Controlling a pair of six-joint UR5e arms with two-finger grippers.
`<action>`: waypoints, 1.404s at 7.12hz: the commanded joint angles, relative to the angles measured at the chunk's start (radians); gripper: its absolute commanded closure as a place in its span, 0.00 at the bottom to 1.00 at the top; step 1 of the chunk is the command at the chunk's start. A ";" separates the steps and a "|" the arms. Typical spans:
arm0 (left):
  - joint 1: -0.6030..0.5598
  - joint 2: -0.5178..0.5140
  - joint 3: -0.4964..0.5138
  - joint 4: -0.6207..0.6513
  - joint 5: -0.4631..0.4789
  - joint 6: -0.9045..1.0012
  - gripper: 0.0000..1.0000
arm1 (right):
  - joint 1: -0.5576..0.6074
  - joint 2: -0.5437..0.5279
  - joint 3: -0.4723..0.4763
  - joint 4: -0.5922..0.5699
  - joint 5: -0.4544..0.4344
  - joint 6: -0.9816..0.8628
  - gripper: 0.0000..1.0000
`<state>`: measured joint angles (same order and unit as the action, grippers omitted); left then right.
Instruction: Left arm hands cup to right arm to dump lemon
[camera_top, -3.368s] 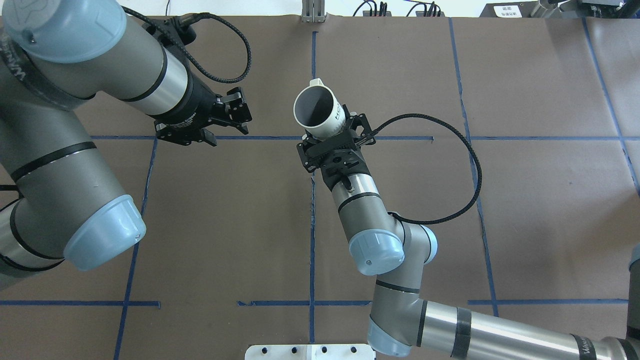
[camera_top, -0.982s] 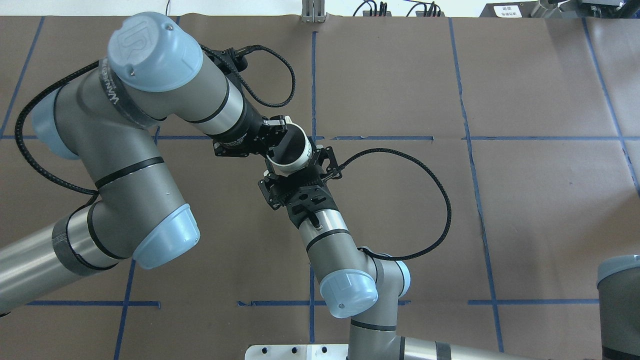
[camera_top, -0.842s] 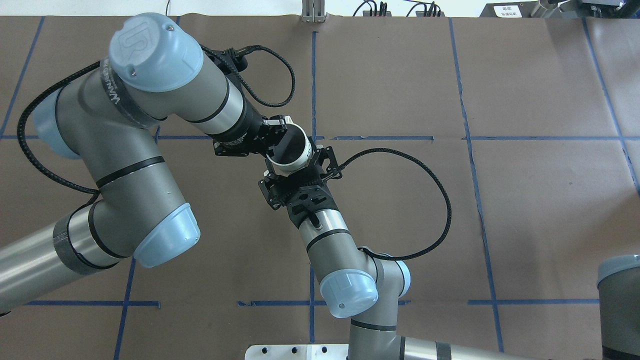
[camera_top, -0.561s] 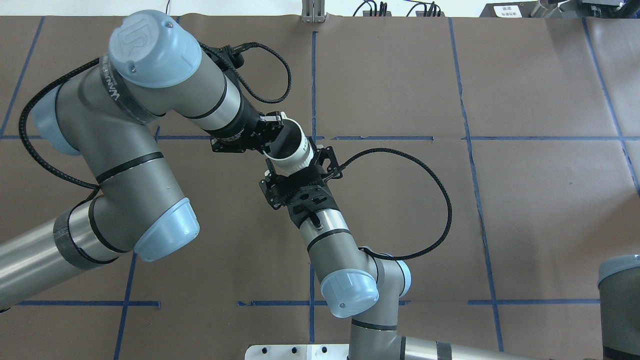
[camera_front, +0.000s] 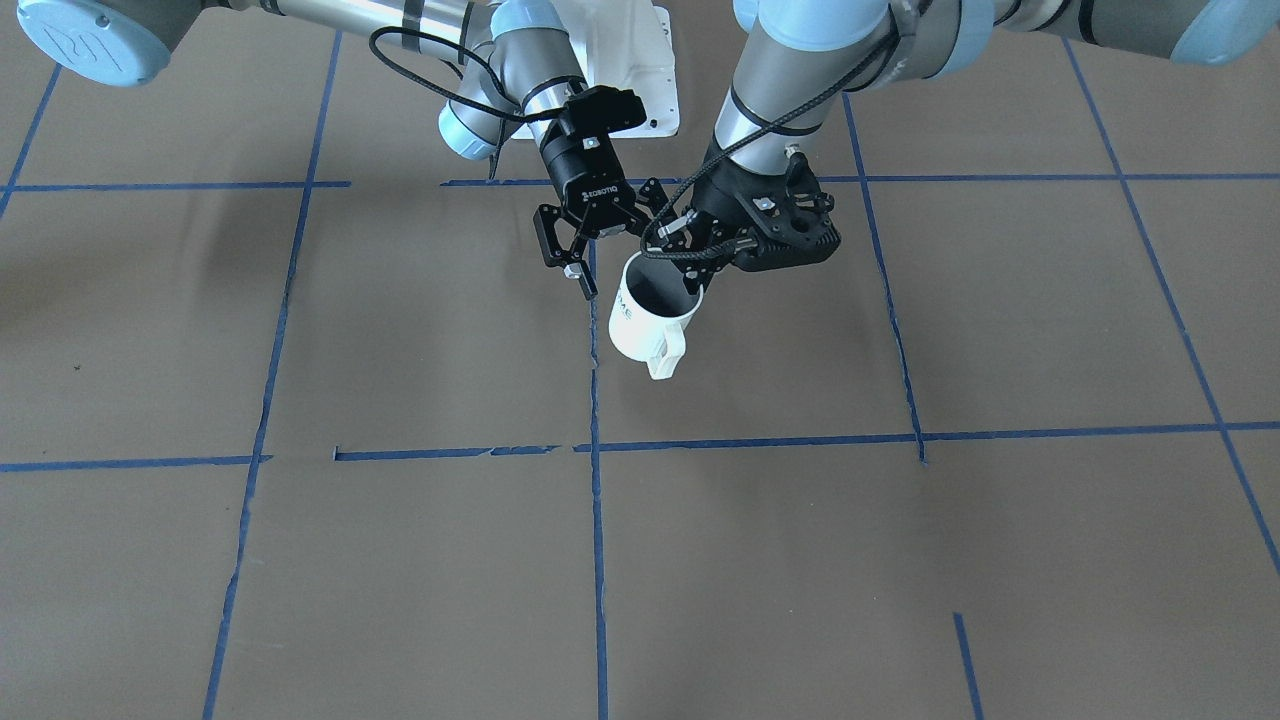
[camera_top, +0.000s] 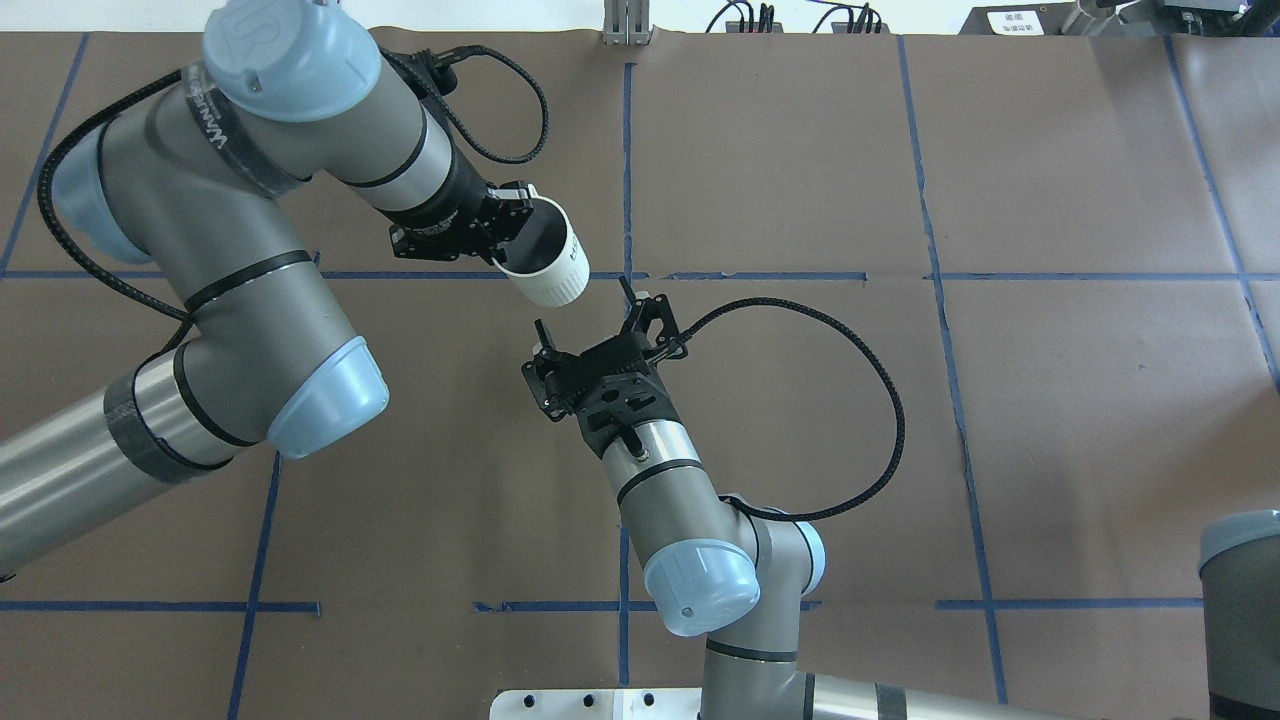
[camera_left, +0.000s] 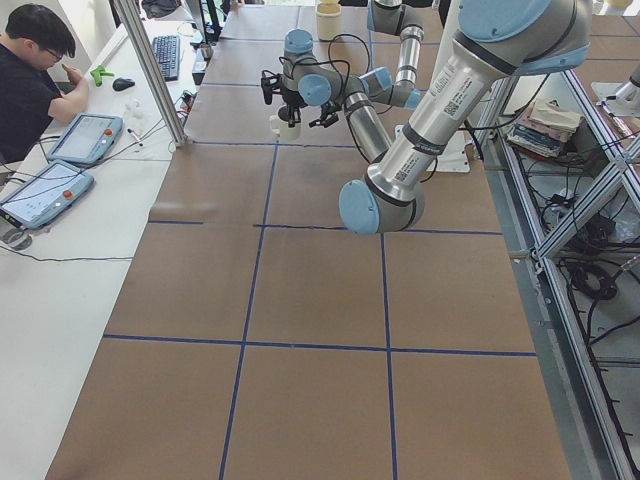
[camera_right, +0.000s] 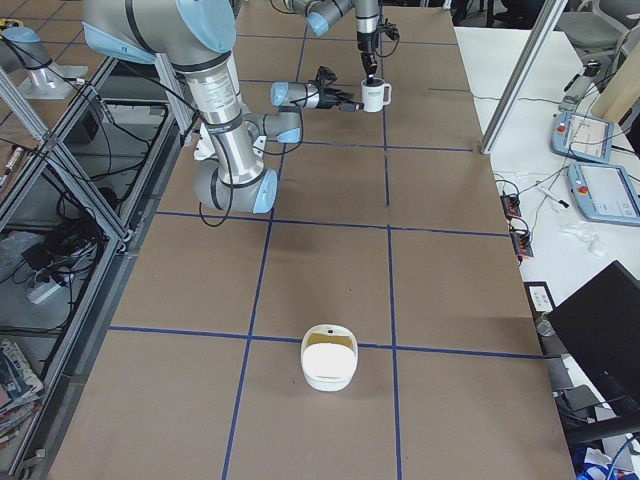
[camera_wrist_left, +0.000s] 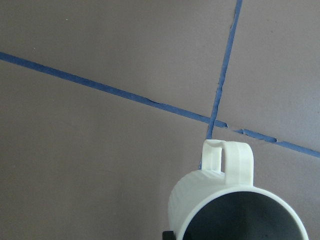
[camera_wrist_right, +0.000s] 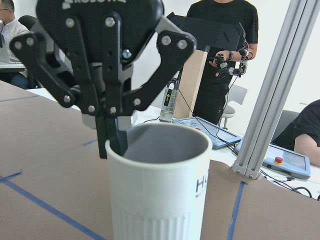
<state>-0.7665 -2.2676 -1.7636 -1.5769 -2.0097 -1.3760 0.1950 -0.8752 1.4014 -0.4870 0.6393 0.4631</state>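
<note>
My left gripper (camera_top: 507, 238) is pinched onto the rim of the cup (camera_top: 556, 282). In the right wrist view one finger (camera_wrist_right: 110, 132) reaches down inside against the grey wall, with the linkage spread above it. The cup hangs from that grip, mouth up and tipped a little. Its handle (camera_front: 666, 356) points away from the robot's base, and the black lettering (camera_front: 625, 305) faces the robot's right. It looks to be held off the table (camera_top: 1050, 450). I can't see the bottom of its inside in any view.

My right gripper (camera_top: 585, 312) is spread wide with nothing in it. It sits just beside the cup on the base side, aimed at it but not touching. Its braided cable (camera_top: 890, 400) loops out toward the robot's right.

The left arm (camera_top: 250, 280) comes in high and folded at the elbow. The right arm (camera_top: 680, 500) rises from near the base plate.

The table is brown with blue tape lines (camera_top: 625, 150). A white container (camera_right: 330, 368) sits on it, well apart toward the robot's right end. A person (camera_left: 22, 110) sits at a side bench across from the robot.
</note>
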 joint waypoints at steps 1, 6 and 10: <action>-0.094 0.002 0.048 0.015 -0.004 0.105 1.00 | 0.000 0.001 0.016 0.013 -0.003 0.006 0.00; -0.342 0.289 -0.047 0.017 -0.135 0.559 1.00 | 0.102 0.007 0.051 -0.150 0.072 0.082 0.00; -0.427 0.586 -0.152 -0.029 -0.172 0.784 1.00 | 0.406 0.007 0.062 -0.480 0.606 0.244 0.00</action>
<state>-1.1711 -1.7608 -1.9039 -1.5814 -2.1720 -0.6452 0.5075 -0.8688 1.4591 -0.8503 1.0723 0.6607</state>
